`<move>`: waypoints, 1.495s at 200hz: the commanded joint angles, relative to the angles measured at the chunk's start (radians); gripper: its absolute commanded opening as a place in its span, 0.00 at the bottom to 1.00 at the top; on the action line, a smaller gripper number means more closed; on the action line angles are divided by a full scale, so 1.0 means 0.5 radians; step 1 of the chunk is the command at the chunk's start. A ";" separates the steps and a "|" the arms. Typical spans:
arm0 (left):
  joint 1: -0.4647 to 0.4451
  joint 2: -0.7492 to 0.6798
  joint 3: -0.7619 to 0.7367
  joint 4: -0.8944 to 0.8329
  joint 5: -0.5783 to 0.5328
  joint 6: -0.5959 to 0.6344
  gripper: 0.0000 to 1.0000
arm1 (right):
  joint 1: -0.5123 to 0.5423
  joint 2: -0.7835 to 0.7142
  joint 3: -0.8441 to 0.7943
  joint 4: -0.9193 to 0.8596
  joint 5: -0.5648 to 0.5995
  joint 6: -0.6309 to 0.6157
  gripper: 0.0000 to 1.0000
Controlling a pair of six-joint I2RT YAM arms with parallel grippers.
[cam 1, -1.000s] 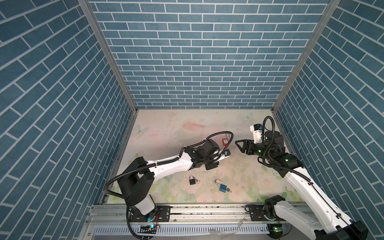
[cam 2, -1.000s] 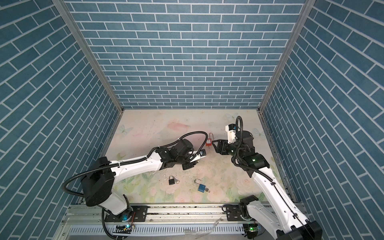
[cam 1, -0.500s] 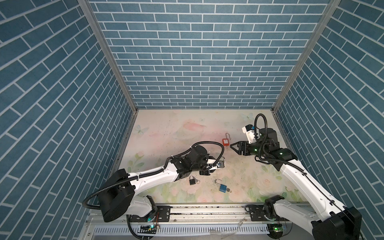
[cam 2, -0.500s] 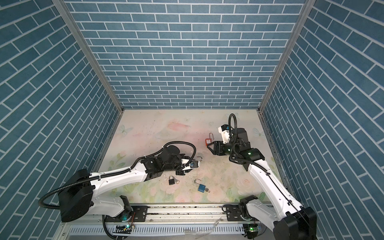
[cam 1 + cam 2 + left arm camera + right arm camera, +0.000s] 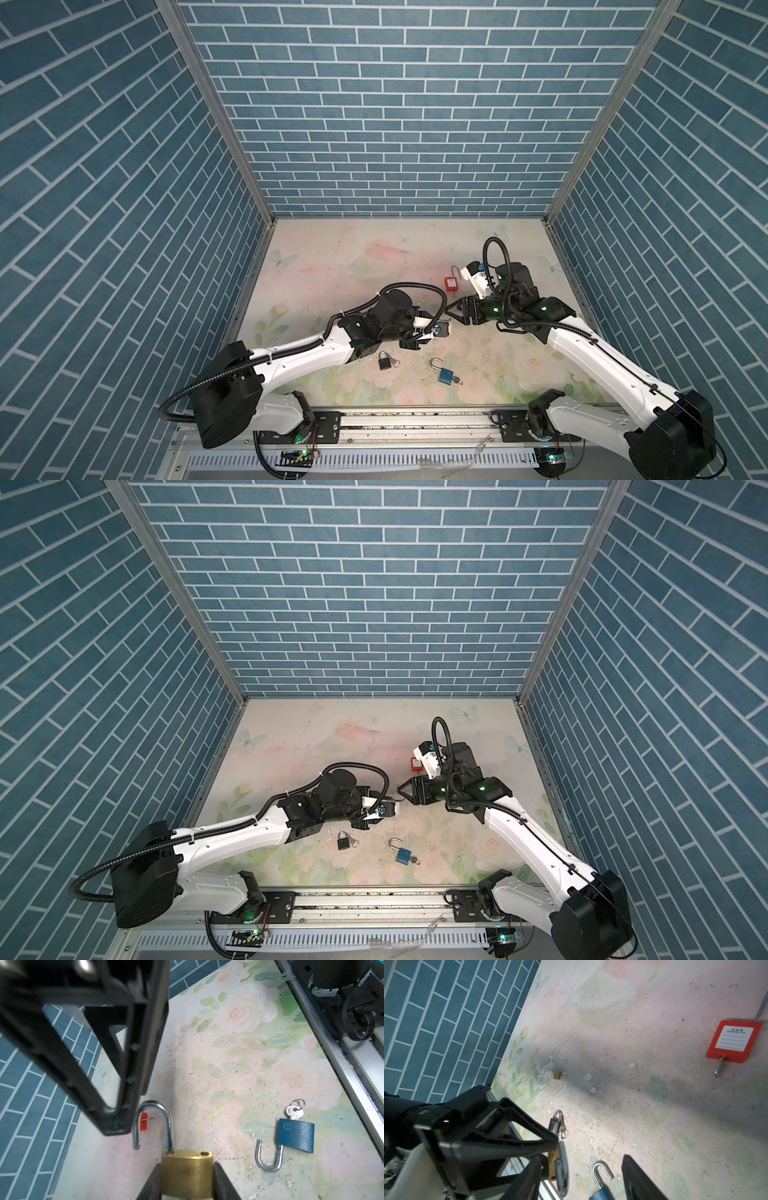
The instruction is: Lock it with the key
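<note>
**Open brass padlock held out, shackle first, toward a waiting second gripper**

Nearest, the left gripper (image 5: 187, 1167) pinches a brass-coloured padlock body (image 5: 187, 1178) by its two narrow sides and holds it above the floral tabletop (image 5: 239, 1064). The lock's long axis runs straight out along this gripper's reach, shackle end leading. The curved steel shackle (image 5: 168, 1126) is swung open. One leg sits in the body, and the free leg hangs off to the side, away from its empty hole (image 5: 204, 1153). No key shows on this lock, because its underside is buried in the grip.

Just beyond the shackle's loop, the right gripper (image 5: 581, 1158) faces it head on with its jaws spread. From the right wrist, the shackle stands between those fingers, closer to one of them. I cannot tell whether anything touches. The right arm is plainly nearer the shackle, so I judge that turning it and pressing it home falls to that arm.

Farther off, beneath both grippers, a blue padlock with a key in its base (image 5: 295, 1136) lies open on the tabletop.
</note>
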 commanded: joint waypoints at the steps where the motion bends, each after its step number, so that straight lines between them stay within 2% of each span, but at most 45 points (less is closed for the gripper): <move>1: 0.006 -0.064 0.003 0.070 0.045 0.072 0.07 | 0.007 -0.023 -0.055 0.029 0.050 -0.021 0.62; 36: 0.006 -0.070 0.006 0.077 0.038 0.085 0.07 | 0.006 -0.028 -0.120 0.019 0.165 0.013 0.60; 79: 0.005 -0.023 -0.002 0.105 -0.002 0.076 0.07 | 0.002 -0.044 -0.100 0.003 0.198 0.029 0.58; 121: 0.013 0.042 0.024 0.072 -0.009 0.034 0.07 | -0.019 -0.178 -0.040 0.024 0.266 0.074 0.57; 140: 0.034 0.053 0.036 0.070 0.038 -0.028 0.07 | -0.030 -0.266 -0.053 0.044 0.198 0.080 0.57; 177: 0.095 0.060 0.037 0.121 0.171 -0.139 0.07 | -0.030 -0.327 -0.168 0.125 -0.224 0.092 0.52; 194: 0.106 0.065 0.041 0.131 0.209 -0.146 0.07 | -0.030 -0.316 -0.213 0.158 -0.322 0.093 0.49; 257: 0.136 0.072 0.076 0.122 0.300 -0.177 0.07 | -0.030 -0.252 -0.223 0.199 -0.261 0.044 0.47; 299: 0.139 0.072 0.076 0.128 0.312 -0.195 0.07 | -0.030 -0.211 -0.250 0.231 -0.291 0.050 0.42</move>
